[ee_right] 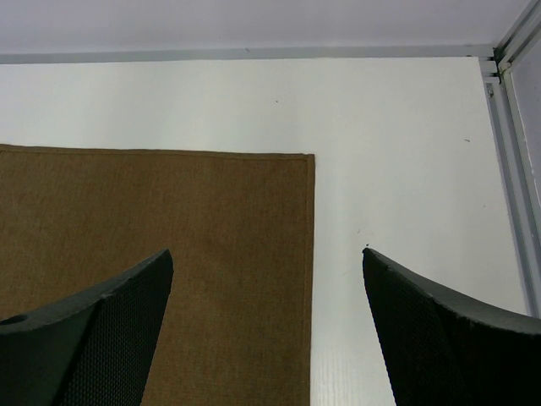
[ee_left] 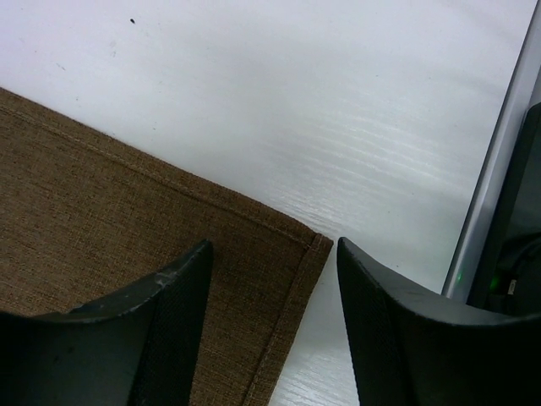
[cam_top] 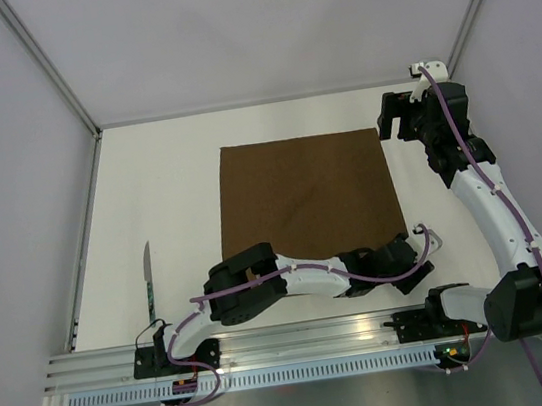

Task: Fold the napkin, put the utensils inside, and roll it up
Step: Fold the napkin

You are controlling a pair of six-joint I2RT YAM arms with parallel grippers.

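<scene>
down at the near edge, both arm bases are sitting on the rail. going from the left, the knife is lying alone on the table, blade pointing away from the arms, well apart from the napkin, and no arm is near it.

the napkin is lying flat and unfolded in the middle of the table, so i am judging that the first fold is not yet made. the left arm is reaching across in front of it, and the left gripper is hanging over the near right corner. in the left wrist view its fingers are standing apart: one is over the cloth, the other over bare table, with the hemmed corner between them and nothing held. whether the tips are touching the cloth i cannot tell.

further right, the right gripper is hovering beside the far right corner. its jaws are spread wide and empty too.

the cloth is looking thin, soft and light, with a coarse weave that should be giving good friction to the pads. it will be sagging and draping when lifted, not keeping its shape, so the two right corners, pinched on the hem, are looking like the sensible places to take it. a pinch too shallow may be slipping off the hem. the knife is looking stiff, slim and low on the table, probably hard to get under; the darker handle seems the better place to grasp.
</scene>
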